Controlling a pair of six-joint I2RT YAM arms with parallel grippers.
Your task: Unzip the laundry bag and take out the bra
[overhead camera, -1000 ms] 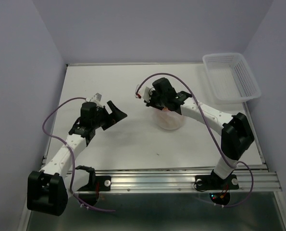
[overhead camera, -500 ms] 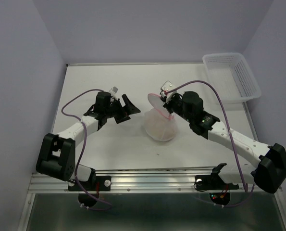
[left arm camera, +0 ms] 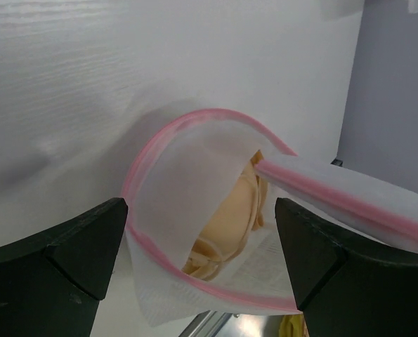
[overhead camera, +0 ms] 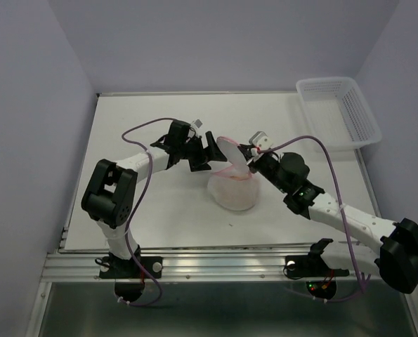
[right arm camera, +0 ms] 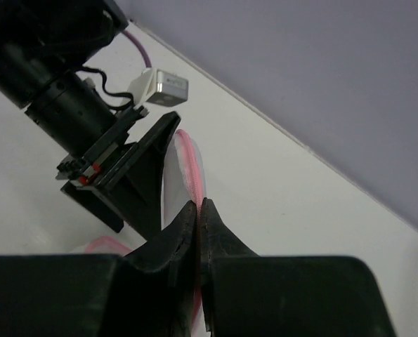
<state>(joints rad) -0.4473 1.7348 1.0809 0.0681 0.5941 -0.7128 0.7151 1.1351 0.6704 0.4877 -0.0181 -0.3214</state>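
Observation:
The laundry bag point(overhead camera: 234, 191), a white mesh pouch with pink piping, sits mid-table with its lid flap point(overhead camera: 230, 149) raised. My right gripper point(overhead camera: 245, 160) is shut on the flap's pink edge point(right arm camera: 192, 172) and holds it up. My left gripper point(overhead camera: 210, 151) is open, right at the bag's mouth on its left side. In the left wrist view the pouch point(left arm camera: 173, 175) gapes open between my fingers point(left arm camera: 68, 249) and the peach-beige bra point(left arm camera: 230, 225) shows inside. In the right wrist view the left gripper point(right arm camera: 135, 175) is just beyond the flap.
A white plastic lattice basket point(overhead camera: 338, 112) stands at the table's back right corner. Purple-grey walls close in the left, back and right sides. The metal rail runs along the near edge point(overhead camera: 230, 263).
My left gripper has moved right, from well left of the bag to its open mouth. My right gripper has shifted a little right while holding the flap up.

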